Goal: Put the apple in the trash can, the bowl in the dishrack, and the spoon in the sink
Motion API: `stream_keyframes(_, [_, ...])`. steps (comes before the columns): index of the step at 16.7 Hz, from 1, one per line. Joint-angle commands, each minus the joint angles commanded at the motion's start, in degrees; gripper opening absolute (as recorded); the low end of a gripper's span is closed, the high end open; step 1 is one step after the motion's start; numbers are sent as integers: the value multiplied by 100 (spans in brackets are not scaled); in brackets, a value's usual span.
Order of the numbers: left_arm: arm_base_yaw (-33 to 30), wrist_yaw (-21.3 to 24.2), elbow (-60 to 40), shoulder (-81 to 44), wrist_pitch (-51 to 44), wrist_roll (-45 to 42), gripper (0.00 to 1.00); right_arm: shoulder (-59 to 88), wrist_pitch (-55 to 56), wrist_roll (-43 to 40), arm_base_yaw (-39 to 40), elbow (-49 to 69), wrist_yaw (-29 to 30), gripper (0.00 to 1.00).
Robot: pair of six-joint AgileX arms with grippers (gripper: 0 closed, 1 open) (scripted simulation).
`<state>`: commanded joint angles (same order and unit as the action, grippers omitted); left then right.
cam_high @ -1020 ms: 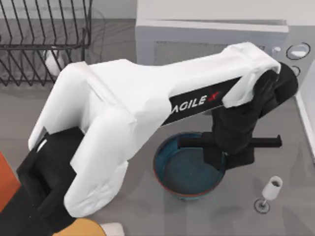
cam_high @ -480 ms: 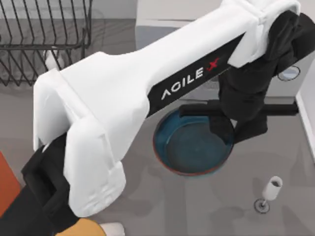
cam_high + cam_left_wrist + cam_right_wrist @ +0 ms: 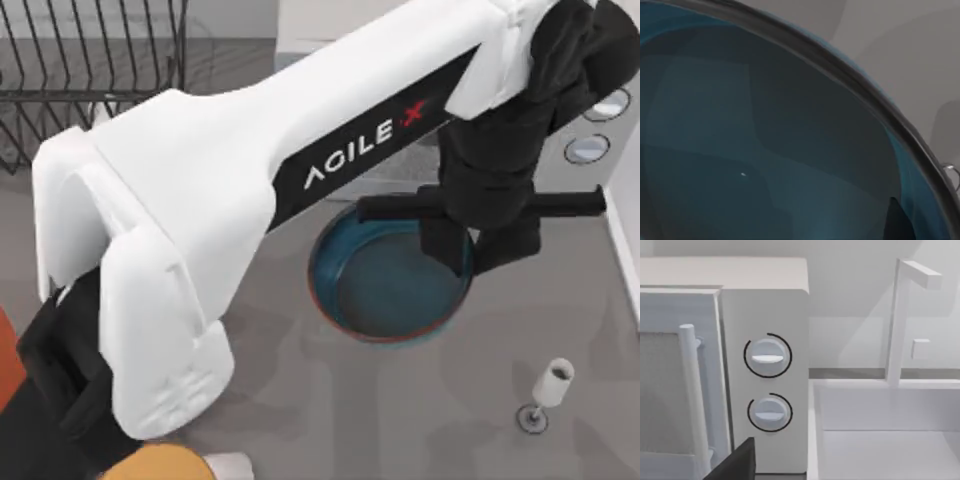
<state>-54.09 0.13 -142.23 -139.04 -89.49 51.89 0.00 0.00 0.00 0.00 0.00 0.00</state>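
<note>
**Gripping the bowl by its rim above the desk**

Reaching across the top view from seven o'clock toward two o'clock, my left arm ends in my left claw (image 3: 452, 247), its jaws closed on the rim of the bowl (image 3: 385, 295) at the bowl's two o'clock edge. The teal bowl with its thin reddish edge sits near the middle of the picture, over the grey desk (image 3: 420, 410). The dishrack (image 3: 90, 70) stands at ten o'clock, well apart from the bowl. A white microwave (image 3: 330, 30) lies at twelve o'clock, partly behind my arm, with its two dials (image 3: 587, 148) at two o'clock. A small white wine glass (image 3: 550, 385) stands at five o'clock, apart from the bowl.

In the left wrist view, the bowl's dark teal inside (image 3: 765, 150) spreads wide, its dark rim curving across grey desk.

In the right wrist view, the microwave's front (image 3: 765, 380) with both dials faces the camera, the white sink (image 3: 890, 440) and its faucet (image 3: 900, 320) just beside it. My right claw's state I cannot tell.
</note>
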Motion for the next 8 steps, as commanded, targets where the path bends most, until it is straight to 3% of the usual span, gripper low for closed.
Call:
stream_keyframes(4, [513, -3, 861, 1333, 923, -506, 0, 0, 0, 0, 0, 0, 0, 100])
stream_keyframes(8, [1646, 74, 2223, 3459, 2532, -1372, 0, 0, 0, 0, 0, 0, 0, 100])
